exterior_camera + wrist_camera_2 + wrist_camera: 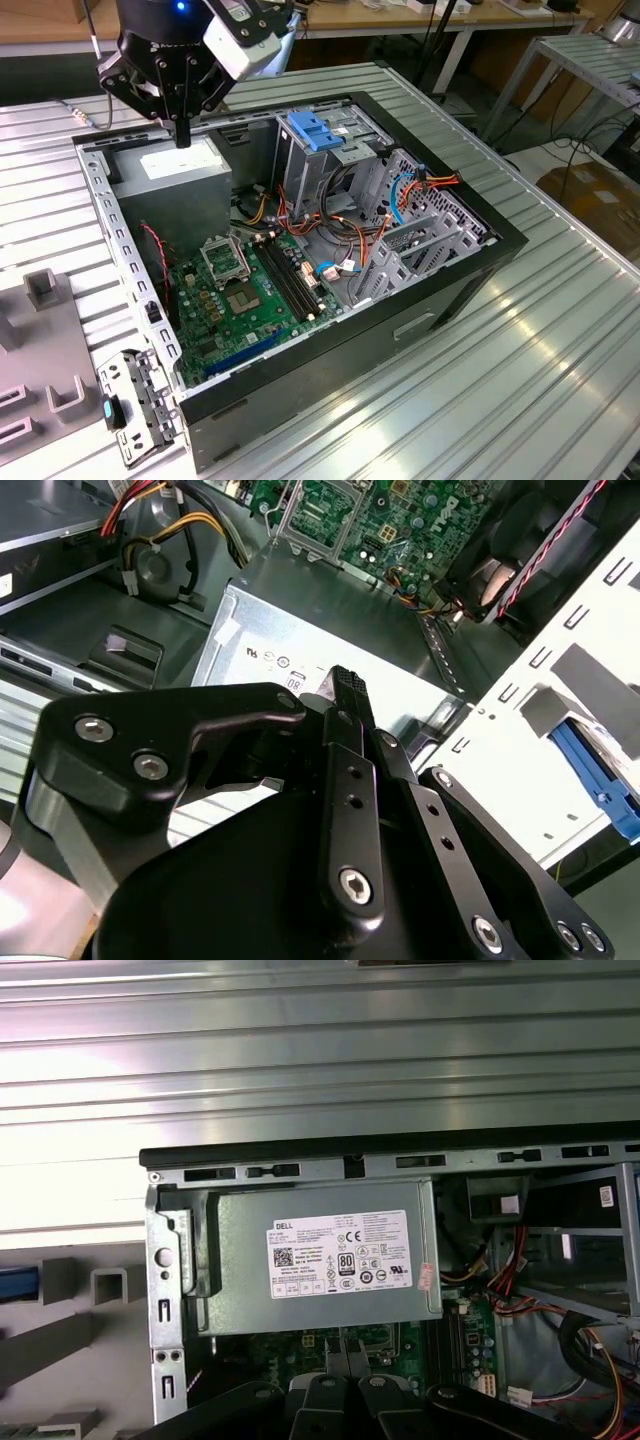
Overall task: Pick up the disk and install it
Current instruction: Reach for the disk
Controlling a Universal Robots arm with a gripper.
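A computer case point(350, 350) lies on the table point(530, 380); inside, the power supply point(180, 190) sits behind the motherboard point(235, 300), under the gripper point(182, 135).

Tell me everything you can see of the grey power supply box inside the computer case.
The grey sheet-metal power supply box sits flat in a corner of the open black computer case, beside the green motherboard. A white printed label covers much of its upward face. Coloured wires leave one end. The black pincer hangs just above it; contact is unclear.
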